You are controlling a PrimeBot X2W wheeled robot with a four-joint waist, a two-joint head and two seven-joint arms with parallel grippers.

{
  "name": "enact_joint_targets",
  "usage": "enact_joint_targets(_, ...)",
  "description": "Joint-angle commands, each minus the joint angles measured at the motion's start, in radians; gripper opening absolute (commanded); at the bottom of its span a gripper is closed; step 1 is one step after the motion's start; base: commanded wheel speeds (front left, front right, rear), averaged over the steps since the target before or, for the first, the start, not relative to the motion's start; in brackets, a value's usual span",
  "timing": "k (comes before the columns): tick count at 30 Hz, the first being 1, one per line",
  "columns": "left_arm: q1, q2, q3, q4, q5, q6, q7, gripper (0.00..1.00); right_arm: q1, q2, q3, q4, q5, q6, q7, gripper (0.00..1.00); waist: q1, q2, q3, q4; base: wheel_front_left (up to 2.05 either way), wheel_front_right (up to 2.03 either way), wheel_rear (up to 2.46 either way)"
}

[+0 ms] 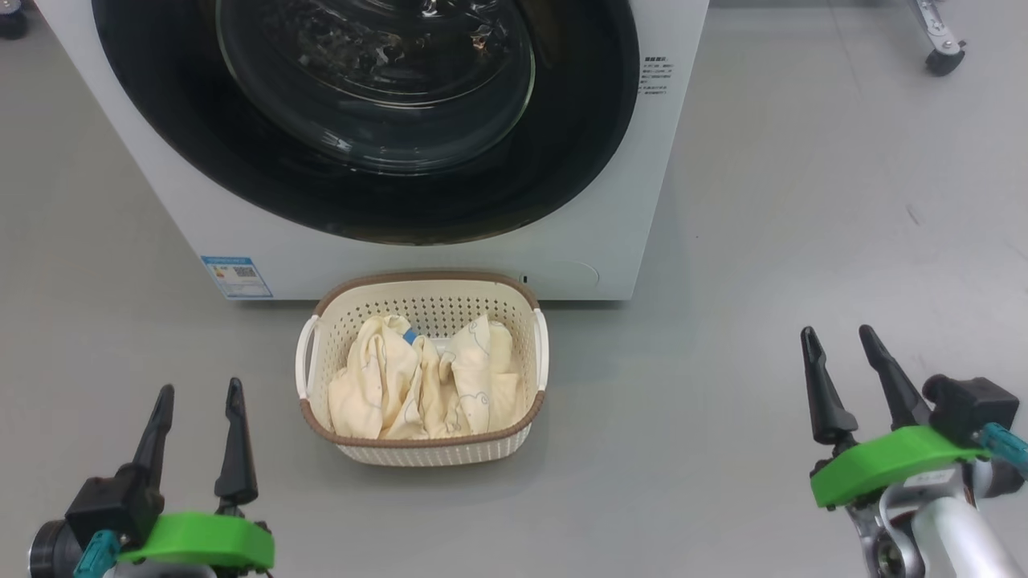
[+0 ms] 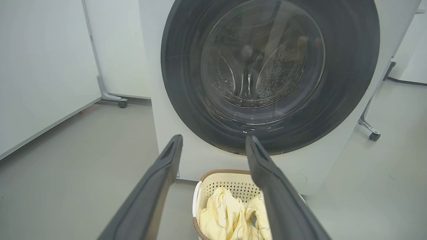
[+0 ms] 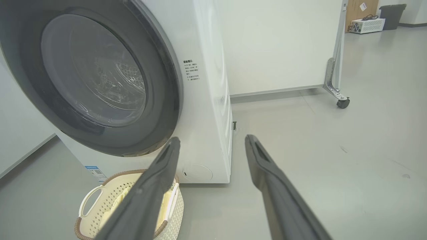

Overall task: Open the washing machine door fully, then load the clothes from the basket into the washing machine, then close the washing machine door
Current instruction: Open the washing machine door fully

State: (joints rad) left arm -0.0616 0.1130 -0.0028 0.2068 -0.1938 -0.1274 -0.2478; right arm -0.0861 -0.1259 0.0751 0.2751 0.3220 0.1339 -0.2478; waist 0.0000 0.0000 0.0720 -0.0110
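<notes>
Grey floor [image 1: 763, 241] runs all round, with open room at frame left and frame right. One caster leg [image 1: 944, 56] sits at the upper right, well clear.

Washing machine [image 1: 642, 209] is at top centre, white body. Washing machine door [image 1: 562, 128] is shut flush on its front, black ring round a glass bowl. So step one is not yet begun and opening the door comes first. No handle shows, and the hinge side can't be told. The next move likely calls for one arm raised to the ring's edge to find a catch, then a wide swing outward.

Basket [image 1: 426, 278] is on the floor at centre frame, just before the machine's base and under the door's lower edge. The swing looks to pass above its rim, but it's tight. Clothes [image 1: 418, 385] are all in the basket, a cream heap with a blue bit.

Left gripper [image 1: 201, 387] is at lower left and right gripper [image 1: 837, 331] at lower right. Both have fingers spread wide, hold nothing, and are well apart from the basket.
</notes>
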Motion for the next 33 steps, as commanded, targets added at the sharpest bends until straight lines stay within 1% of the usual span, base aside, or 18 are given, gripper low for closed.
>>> enact_joint_targets(1,-0.047,0.015,0.038,-0.036,-0.001,-0.002,-0.014,1.00,-0.053,-0.010,0.012,-0.038,0.008,-0.003,-0.014,1.00,0.0000,0.0000,0.003,0.003,0.00,0.00,0.00)
enact_joint_targets(8,-0.053,0.007,0.029,-0.028,-0.007,-0.003,-0.014,1.00,-0.112,-0.018,0.001,-0.059,0.051,-0.003,-0.014,1.00,0.0000,0.0000,0.026,0.021,0.00,0.00,0.00)
enact_joint_targets(17,-0.079,0.010,-0.001,-0.018,-0.016,-0.003,-0.014,1.00,-0.288,-0.057,-0.019,-0.077,0.158,-0.003,-0.014,1.00,0.0000,0.0000,0.061,0.048,0.00,0.00,0.00)
enact_joint_targets(21,-0.090,0.011,-0.012,-0.024,-0.013,-0.003,-0.014,1.00,-0.382,-0.056,-0.072,-0.077,0.275,-0.003,-0.014,1.00,0.0000,0.0000,0.078,0.059,0.00,0.00,0.00)
enact_joint_targets(26,-0.102,0.011,-0.020,-0.031,-0.014,-0.003,-0.014,1.00,-0.490,-0.034,-0.171,-0.026,0.503,-0.003,-0.013,1.00,0.0000,0.0000,0.098,0.072,0.00,0.00,0.00)
enact_joint_targets(27,-0.105,0.011,-0.022,-0.031,-0.015,-0.003,-0.014,1.00,-0.508,-0.038,-0.187,-0.010,0.538,-0.003,-0.009,0.76,0.0000,0.0000,0.103,0.074,0.00,0.00,0.00)
enact_joint_targets(28,-0.108,0.011,-0.023,-0.031,-0.015,-0.003,-0.014,1.00,-0.525,-0.039,-0.201,0.005,0.574,-0.003,-0.003,0.58,0.0000,0.0000,0.108,0.078,0.00,0.00,0.00)
enact_joint_targets(29,-0.111,0.011,-0.024,-0.030,-0.015,-0.003,-0.014,1.00,-0.541,-0.030,-0.222,0.021,0.623,-0.003,0.002,0.17,0.0000,0.0000,0.113,0.080,0.00,0.00,0.00)
enact_joint_targets(30,-0.114,0.011,-0.026,-0.031,-0.015,-0.003,-0.014,1.00,-0.554,-0.035,-0.237,0.037,0.650,-0.003,0.006,0.00,0.0000,0.0000,0.119,0.083,0.00,0.00,0.00)
enact_joint_targets(33,-0.122,0.012,-0.027,-0.032,-0.014,-0.003,-0.014,1.00,-0.592,-0.019,-0.291,0.093,0.763,-0.003,0.029,0.00,0.0000,0.0000,0.135,0.089,0.00,0.00,0.00)
